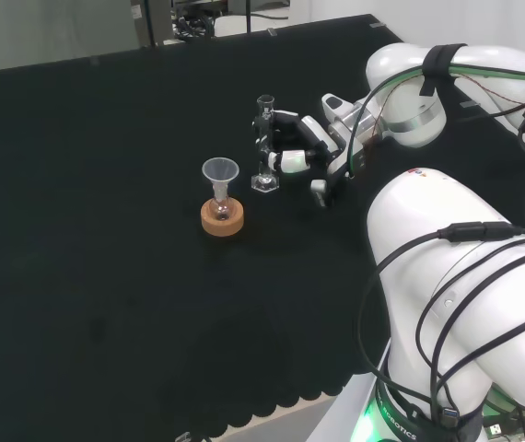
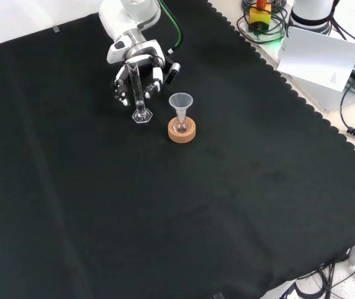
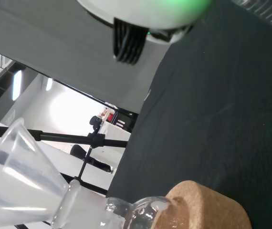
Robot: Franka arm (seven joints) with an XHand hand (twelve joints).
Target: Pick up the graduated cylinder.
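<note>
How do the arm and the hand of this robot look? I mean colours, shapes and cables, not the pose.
The arm has big rounded glossy white links with a grey band at one joint. Black cables, and a green one, run along the links, held by black straps. A green light glows near the base. The hand is white with black parts, and its fingers are banded black and white.

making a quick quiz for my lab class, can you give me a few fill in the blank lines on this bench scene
1. The funnel sits in a small flask on a ring made of ____.
2. In the front view, the graduated cylinder stands to the ____ of the funnel.
3. The graduated cylinder stands ____ on the cloth.
4. The hand has its fingers around the ____.

Missing words: cork; left; upright; graduated cylinder
</note>
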